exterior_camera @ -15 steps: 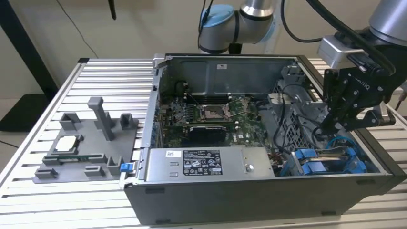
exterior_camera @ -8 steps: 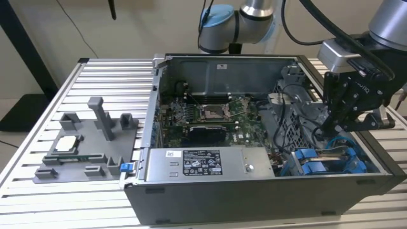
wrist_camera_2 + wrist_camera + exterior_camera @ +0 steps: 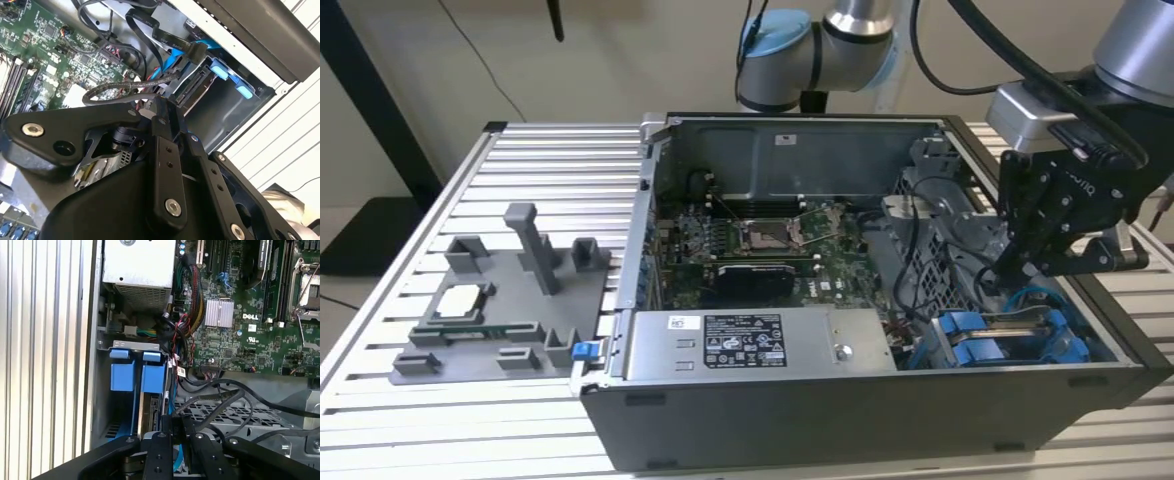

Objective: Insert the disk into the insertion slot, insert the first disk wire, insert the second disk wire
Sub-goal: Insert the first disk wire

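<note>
Disk point(image 3: 152, 380) sits in the insertion slot point(image 3: 235, 115), with my gripper point(image 3: 1003, 275) down at its cable end.

From my station I see the disk in its blue carrier inside the grey sheet-metal bay, just beside a second blue carrier point(image 3: 122, 377), at the corner of the computer case point(image 3: 854, 420) on the exterior view's right. In the second wrist view the fingers point(image 3: 165, 150) are drawn narrow and pinch a black wire connector point(image 3: 192, 86), which is held against the disk's end. I cannot tell whether it is fully seated. A blue data cable point(image 3: 167, 75) runs just beside that connector. Further out in the case lie the motherboard point(image 3: 720, 240) and the grey power-supply box point(image 3: 761, 345). The case stands on a slatted table point(image 3: 507, 160), and a grey fixture point(image 3: 520, 290) rests on it on the exterior view's left.
</note>
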Tool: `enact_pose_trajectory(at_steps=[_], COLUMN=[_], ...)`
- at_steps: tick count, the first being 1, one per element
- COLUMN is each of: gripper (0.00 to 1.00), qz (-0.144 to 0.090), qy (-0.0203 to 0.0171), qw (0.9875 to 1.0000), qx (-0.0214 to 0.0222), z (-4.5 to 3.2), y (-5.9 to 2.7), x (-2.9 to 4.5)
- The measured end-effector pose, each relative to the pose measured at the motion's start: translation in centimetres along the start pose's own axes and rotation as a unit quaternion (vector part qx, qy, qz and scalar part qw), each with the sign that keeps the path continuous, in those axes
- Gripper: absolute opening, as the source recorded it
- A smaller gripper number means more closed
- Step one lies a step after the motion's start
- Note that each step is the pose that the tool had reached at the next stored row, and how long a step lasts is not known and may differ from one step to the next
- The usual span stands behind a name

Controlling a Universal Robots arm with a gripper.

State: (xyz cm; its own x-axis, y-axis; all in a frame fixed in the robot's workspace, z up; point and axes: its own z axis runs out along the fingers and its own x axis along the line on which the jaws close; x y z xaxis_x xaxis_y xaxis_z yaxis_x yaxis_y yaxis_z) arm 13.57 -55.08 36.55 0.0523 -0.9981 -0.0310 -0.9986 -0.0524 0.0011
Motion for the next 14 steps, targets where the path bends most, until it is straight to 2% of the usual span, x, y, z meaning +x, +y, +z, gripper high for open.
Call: enact_pose_trajectory(at_steps=[6, 11, 14], gripper=[0.0, 0.0, 0.0], qz=[0.0, 0.0, 0.001], qy=[-0.0002, -0.0023, -0.0035], qw=[1.0, 0.9999, 0.9999], qx=[-0.0008, -0.0104, -0.0143], z=[0.05, 0.37, 0.61], y=[-0.04, -0.6, -0.75], x=[0.01, 0.3, 0.67])
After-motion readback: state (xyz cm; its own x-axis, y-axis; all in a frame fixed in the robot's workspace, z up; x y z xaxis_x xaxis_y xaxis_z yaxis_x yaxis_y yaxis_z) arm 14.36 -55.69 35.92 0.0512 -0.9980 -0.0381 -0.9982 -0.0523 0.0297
